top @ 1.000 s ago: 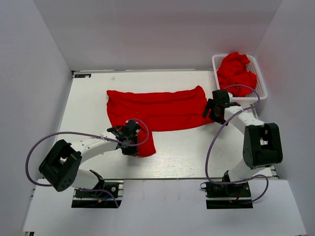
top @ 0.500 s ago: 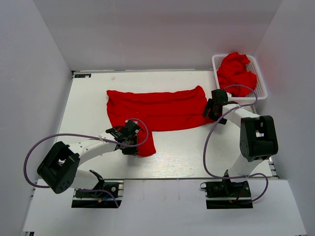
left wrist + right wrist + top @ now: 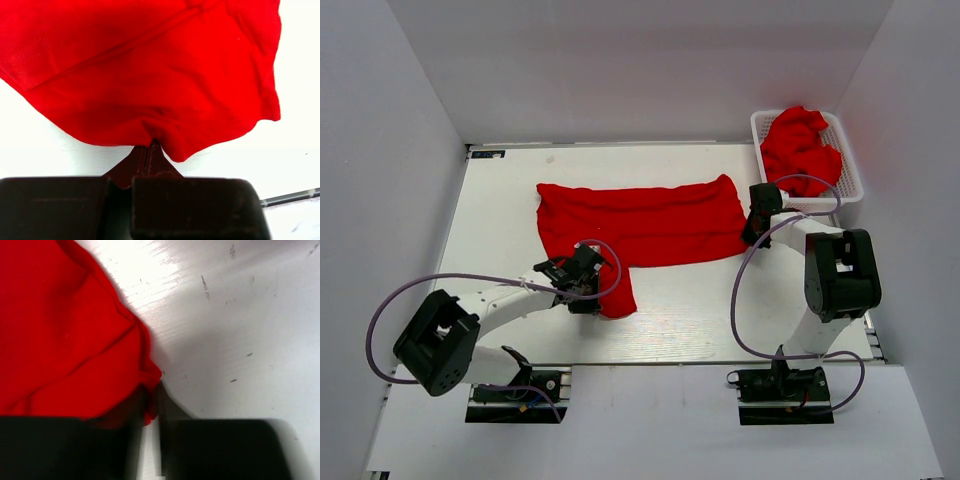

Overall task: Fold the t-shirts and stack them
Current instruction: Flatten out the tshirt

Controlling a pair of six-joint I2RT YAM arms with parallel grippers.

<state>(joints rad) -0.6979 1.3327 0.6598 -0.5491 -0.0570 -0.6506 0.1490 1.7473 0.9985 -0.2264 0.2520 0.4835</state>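
Pinching the t-shirt (image 3: pixel 640 222): left claw (image 3: pixel 149 150) at near corner, right claw (image 3: pixel 152 396) at right edge.

T-shirt (image 3: pixel 640 222) lies left of basket (image 3: pixel 851 170) (shirts (image 3: pixel 798 145) inside).

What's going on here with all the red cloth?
Two robot arms are working on a red t-shirt spread across the white table. The left gripper is pinching the flap of the t-shirt nearest the arms, and the right gripper is pinching its right-hand corner. The t-shirt is already folded in half lengthwise. A heap of shirts waits in the white basket at the far right corner.
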